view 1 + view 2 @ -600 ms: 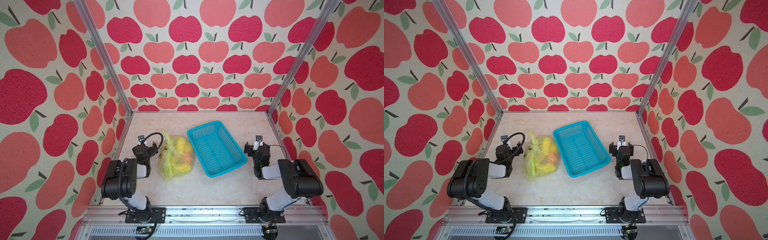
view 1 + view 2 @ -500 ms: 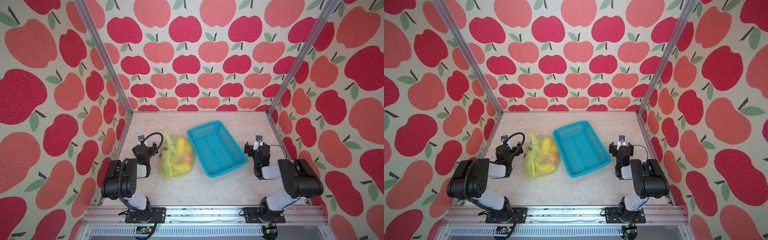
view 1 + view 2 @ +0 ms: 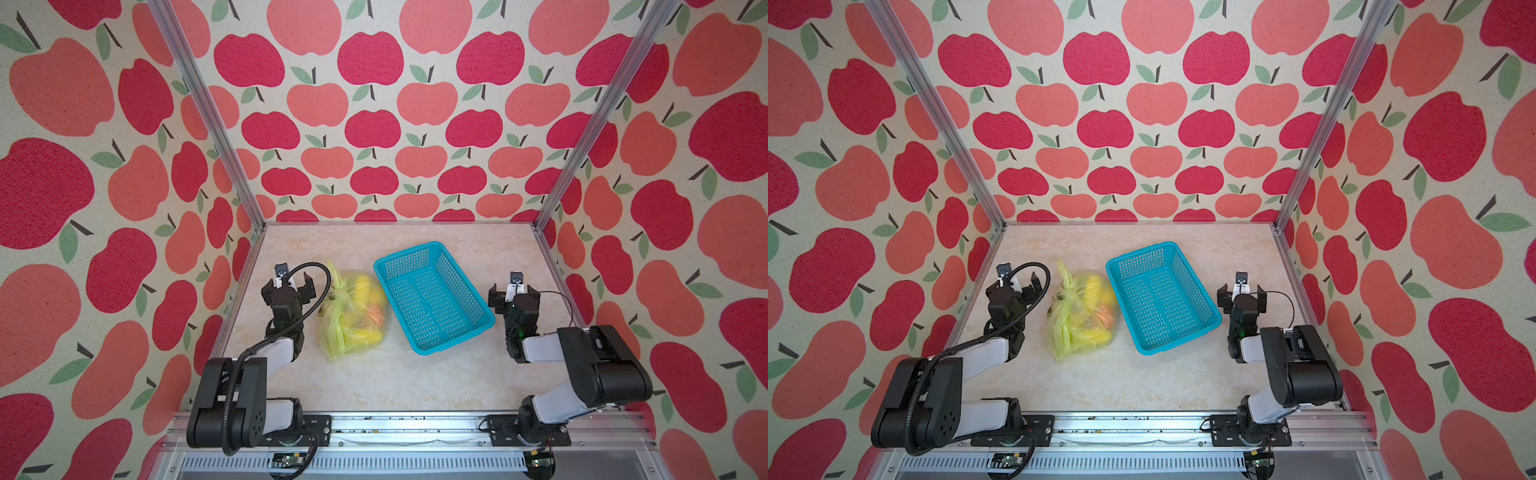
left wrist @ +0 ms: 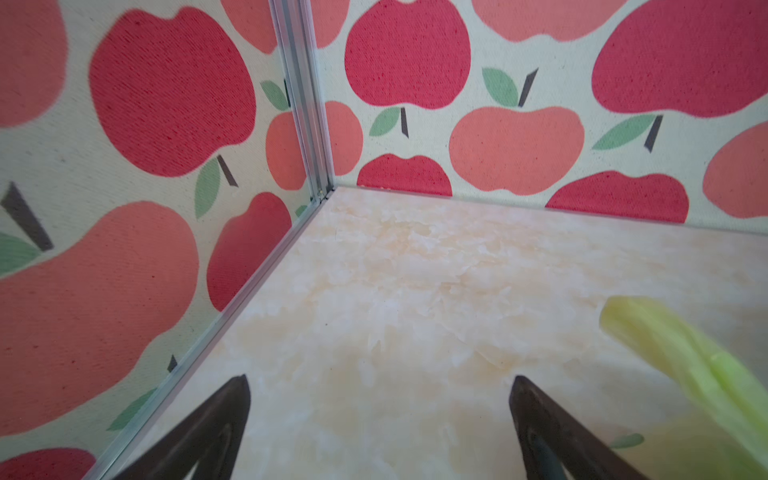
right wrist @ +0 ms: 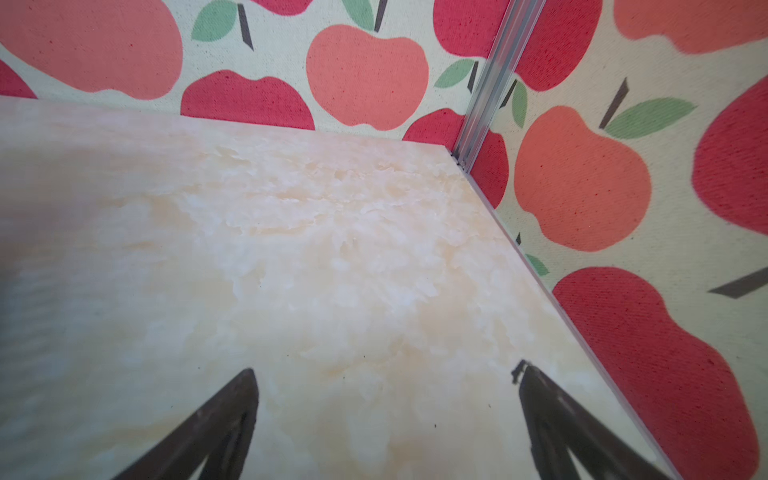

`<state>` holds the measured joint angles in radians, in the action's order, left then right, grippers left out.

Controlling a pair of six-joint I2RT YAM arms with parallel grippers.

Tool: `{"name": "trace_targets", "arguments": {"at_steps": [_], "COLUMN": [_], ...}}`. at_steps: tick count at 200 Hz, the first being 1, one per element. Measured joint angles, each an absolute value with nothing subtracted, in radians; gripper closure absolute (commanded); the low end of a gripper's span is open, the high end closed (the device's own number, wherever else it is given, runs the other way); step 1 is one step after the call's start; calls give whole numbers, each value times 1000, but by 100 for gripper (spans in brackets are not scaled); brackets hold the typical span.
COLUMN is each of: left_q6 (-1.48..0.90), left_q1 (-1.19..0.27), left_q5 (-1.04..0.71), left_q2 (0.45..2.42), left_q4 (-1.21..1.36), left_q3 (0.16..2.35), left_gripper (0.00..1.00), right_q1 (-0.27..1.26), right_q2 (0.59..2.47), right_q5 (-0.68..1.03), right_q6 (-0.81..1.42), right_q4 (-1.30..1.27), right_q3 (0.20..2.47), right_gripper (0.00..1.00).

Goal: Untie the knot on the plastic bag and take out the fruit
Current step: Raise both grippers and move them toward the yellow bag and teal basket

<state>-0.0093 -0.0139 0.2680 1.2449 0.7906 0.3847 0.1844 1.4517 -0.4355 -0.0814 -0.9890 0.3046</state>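
The yellow-green plastic bag (image 3: pixel 351 320) (image 3: pixel 1081 322) lies on the marble table, left of centre, in both top views. Its knot (image 3: pixel 333 297) (image 3: pixel 1068 296) is bunched on the bag's left side, with a handle end sticking up behind it. Yellow fruit (image 3: pixel 362 286) and an orange piece (image 3: pixel 376 318) show through the plastic. My left gripper (image 3: pixel 286 286) (image 3: pixel 1014 284) stands open just left of the bag, apart from it. In the left wrist view the left gripper (image 4: pixel 380 382) holds nothing, with a bag handle (image 4: pixel 685 361) off to one side. My right gripper (image 3: pixel 514 291) (image 3: pixel 1241 293) (image 5: pixel 384 374) is open over bare table.
A turquoise perforated basket (image 3: pixel 432 297) (image 3: pixel 1163 297) stands empty between the bag and the right gripper. Apple-patterned walls with metal corner posts (image 3: pixel 208 116) close in the table on three sides. A metal rail (image 3: pixel 415 424) with both arm bases runs along the front edge.
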Motion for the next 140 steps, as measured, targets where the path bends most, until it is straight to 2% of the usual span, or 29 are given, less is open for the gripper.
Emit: {"name": "trace_targets", "arguments": {"at_steps": [25, 43, 62, 82, 110, 124, 140], "left_q6": [-93, -172, -238, -392, -599, -640, -659], "left_q1": [-11, 10, 59, 122, 262, 273, 263], "left_q5": [265, 194, 64, -1, -96, -127, -160], "left_q2": [1057, 966, 917, 841, 737, 704, 672], "left_q4": [628, 430, 309, 243, 94, -9, -128], "left_q3": [464, 614, 742, 733, 660, 672, 709], "left_gripper": [1, 1, 1, 1, 1, 1, 0], "right_q1": [188, 179, 124, 14, -53, -43, 15], "right_q2": [1200, 1028, 868, 739, 731, 773, 879], "right_q5": [-511, -537, -426, -265, -31, 56, 86], "right_q6": [-67, 12, 111, 263, 406, 425, 396], "right_q4": [-833, -592, -451, -435, -446, -416, -257], "right_q3": [365, 496, 604, 596, 588, 605, 732], "right_gripper": [1, 1, 1, 0, 0, 1, 1]}}
